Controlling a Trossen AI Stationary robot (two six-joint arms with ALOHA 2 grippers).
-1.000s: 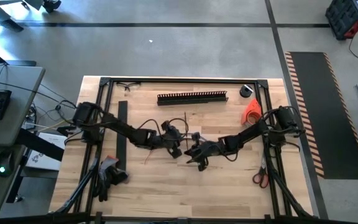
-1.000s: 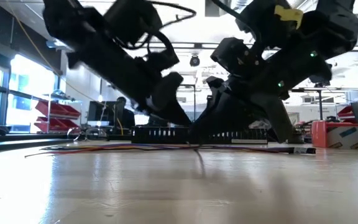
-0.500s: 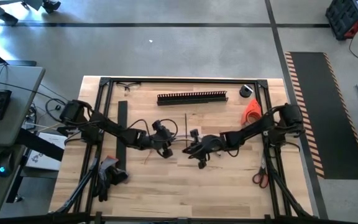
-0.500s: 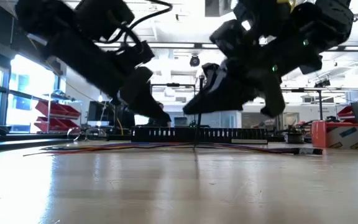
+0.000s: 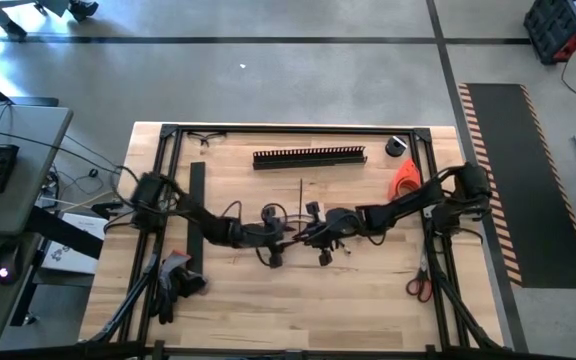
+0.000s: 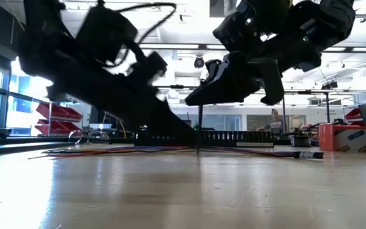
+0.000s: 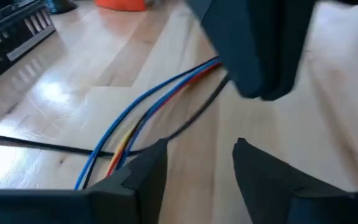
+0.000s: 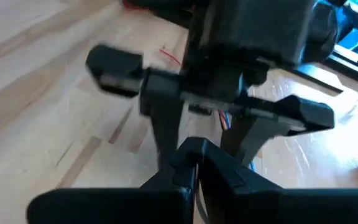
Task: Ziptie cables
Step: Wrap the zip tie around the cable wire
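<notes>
Inspecting progress, I find the cables (image 7: pixel 143 111) lying loose on the bench (image 5: pixel 368 300) at its middle — no tie around them yet. Left gripper (image 7: pixel 194 165) hovers over them, jaws apart and empty; right gripper (image 8: pixel 194 163) faces it, jaws closed on a thin dark strand, by my judgement the tie — bundling remains.

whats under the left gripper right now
Under the left gripper, whose fingers stand apart, bare wooden table; the cables run just beside the gap. Their ends lie in view to either side of the grippers.
</notes>
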